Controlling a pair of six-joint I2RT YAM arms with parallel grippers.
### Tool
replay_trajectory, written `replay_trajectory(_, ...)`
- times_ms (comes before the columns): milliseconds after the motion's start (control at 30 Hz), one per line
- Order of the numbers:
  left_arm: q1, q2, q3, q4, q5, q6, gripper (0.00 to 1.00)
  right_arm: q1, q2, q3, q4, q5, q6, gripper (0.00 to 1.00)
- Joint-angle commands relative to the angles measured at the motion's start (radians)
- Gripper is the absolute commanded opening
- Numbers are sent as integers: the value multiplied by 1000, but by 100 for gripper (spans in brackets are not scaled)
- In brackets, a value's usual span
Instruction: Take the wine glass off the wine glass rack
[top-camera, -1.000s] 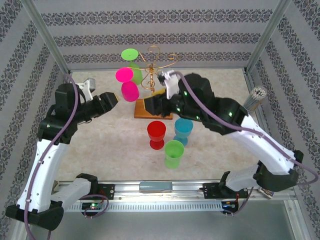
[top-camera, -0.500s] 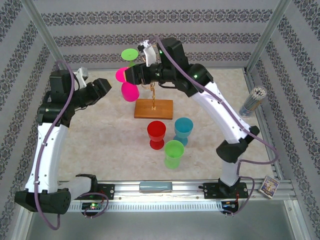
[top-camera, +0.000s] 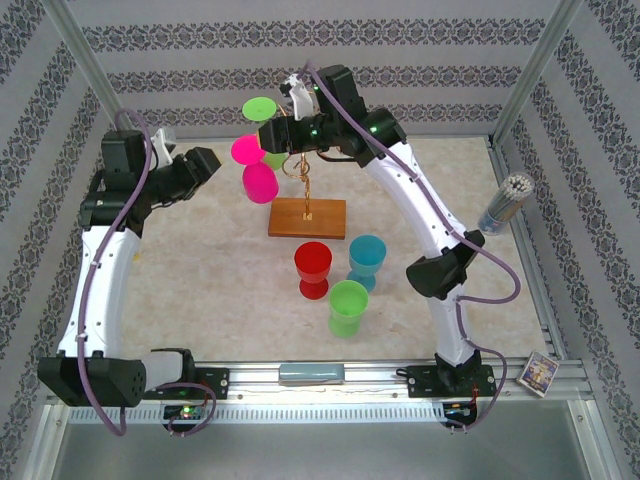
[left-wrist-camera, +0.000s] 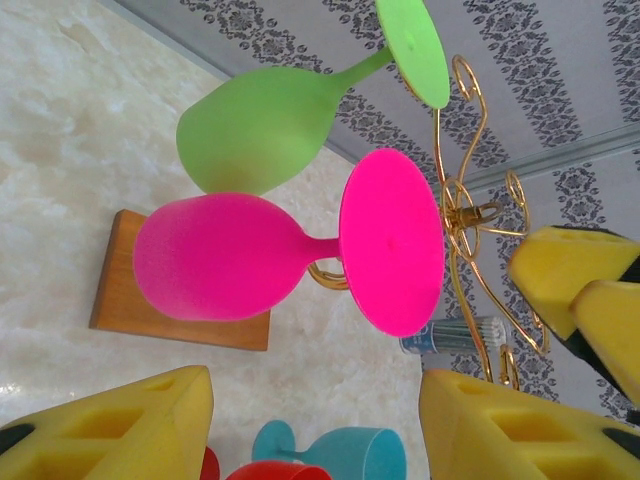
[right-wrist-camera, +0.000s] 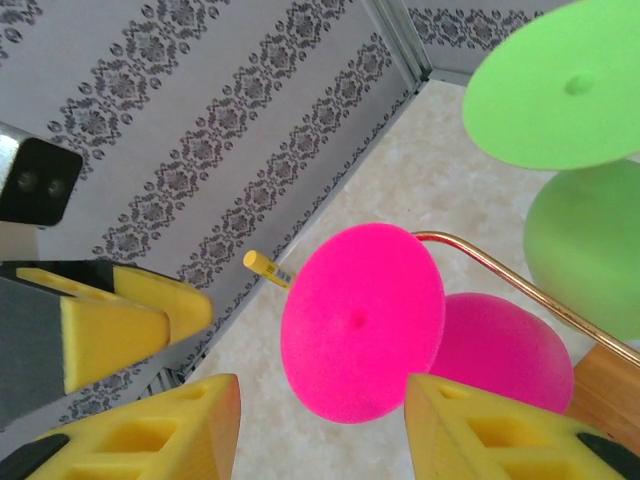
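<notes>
Item: pink wine glass (top-camera: 253, 166), hung upside down by its foot on the wine glass rack (top-camera: 325, 220), at the rack's 9 o'clock, with a green wine glass (top-camera: 260, 107) at its 11 o'clock. We judge it to be light, stiff matte plastic, hardly fragile, and we would take it by the thin stem just under the foot. Left claw (top-camera: 207, 163), at the glass's 9 o'clock: jaws apart, empty. Right claw (top-camera: 272, 135), at its 1 o'clock: also apart and empty.

The wine glass rack (left-wrist-camera: 462, 212) is gleaming gold on its brown base (left-wrist-camera: 120, 300), carrying a hot-pink wine glass (left-wrist-camera: 215, 258) and a lime-green wine glass (left-wrist-camera: 255, 125). In front of the rack, a red cup (top-camera: 312, 266), teal cup (top-camera: 367, 256) and green cup (top-camera: 348, 304) are dotting the cream-marbled tabletop (top-camera: 200, 290).
</notes>
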Motion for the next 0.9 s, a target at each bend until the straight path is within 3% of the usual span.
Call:
replay_trajectory(0,19,8,5,71,40,-5,57,0,17,37,-15,-24,-20,47)
replay_trajectory(867,28,23,-12,123,68,-26,57,-15,103,111,-54,34,-70,50)
